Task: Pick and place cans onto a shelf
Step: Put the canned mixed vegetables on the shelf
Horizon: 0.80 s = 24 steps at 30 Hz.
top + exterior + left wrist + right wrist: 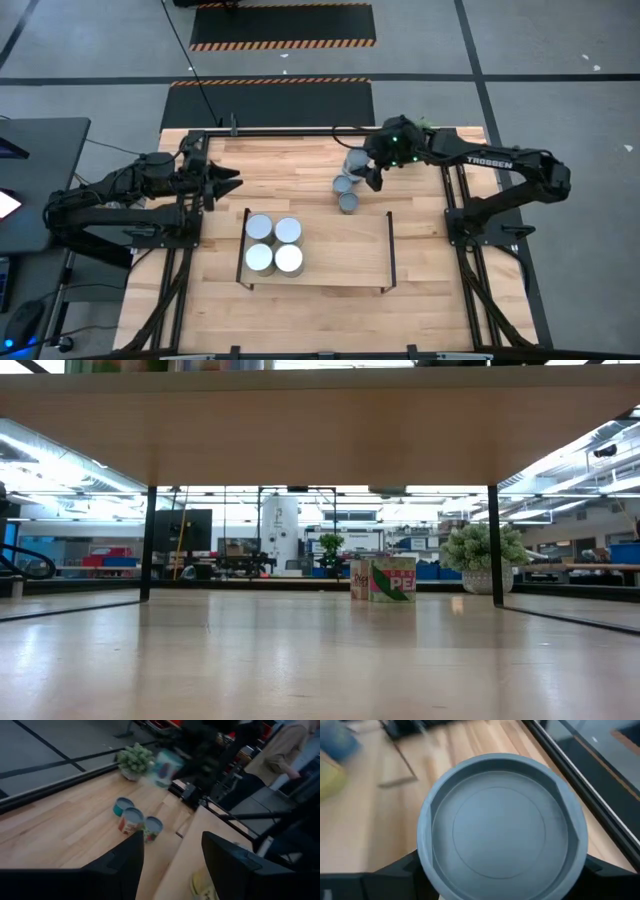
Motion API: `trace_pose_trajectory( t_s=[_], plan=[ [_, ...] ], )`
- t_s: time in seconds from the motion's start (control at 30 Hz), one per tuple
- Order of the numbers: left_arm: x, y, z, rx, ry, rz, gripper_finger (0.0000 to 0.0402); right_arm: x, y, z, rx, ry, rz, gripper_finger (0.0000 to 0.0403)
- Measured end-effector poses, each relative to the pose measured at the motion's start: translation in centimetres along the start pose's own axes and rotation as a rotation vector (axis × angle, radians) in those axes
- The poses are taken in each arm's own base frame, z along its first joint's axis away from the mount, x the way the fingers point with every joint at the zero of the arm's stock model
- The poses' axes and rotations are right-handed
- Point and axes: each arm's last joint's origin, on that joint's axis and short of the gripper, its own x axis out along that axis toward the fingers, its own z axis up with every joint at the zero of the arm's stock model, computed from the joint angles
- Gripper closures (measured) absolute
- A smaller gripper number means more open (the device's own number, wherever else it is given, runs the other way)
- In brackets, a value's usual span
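Observation:
Four pale cans [274,245] stand on their bases on the left end of the light-wood shelf [340,260]. Three bluish-grey cans [346,184] stand on the table just beyond the shelf; they also show in the left wrist view [132,817]. My right gripper [373,175] hangs over them, shut on another bluish-grey can [500,820], which shows at the fingers in the high view. My left gripper [225,183] is open and empty near the table's left edge. My right gripper pinches the can's round side wall [427,865] between its two fingers [395,875], just under the top rim. The fingers come in at a slant. The can stands upright in the hold, its top up; the left wrist view shows it blurred [165,767] above the table.
A small green plant [420,125] stands at the table's far right corner. The shelf's black rails [390,250] rise at its short sides. Bare wood lies on the shelf's right half. A person [285,750] stands beyond the table.

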Motion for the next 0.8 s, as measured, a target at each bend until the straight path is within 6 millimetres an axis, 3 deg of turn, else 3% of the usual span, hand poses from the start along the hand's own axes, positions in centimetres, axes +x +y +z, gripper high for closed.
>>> trace_pose_trajectory(
  t_s=[0.3, 0.63, 0.8],
  plan=[
    [0.3, 0.3, 0.2, -0.024, -0.056, 0.119, 0.0185, -1.6, 6.5, 3.4, -0.057, -0.109, 0.118, 0.0119],
    [1.9, 0.2, 0.3, -0.044, -0.069, 0.175, 0.0182, -2.4, 13.7, 1.8, -0.024, -0.074, 0.249, 0.0119],
    [2.4, 0.0, 0.4, -0.023, -0.078, 0.169, 0.0182, -1.3, 16.8, 1.5, -0.015, -0.034, 0.251, 0.0119]
  ],
)
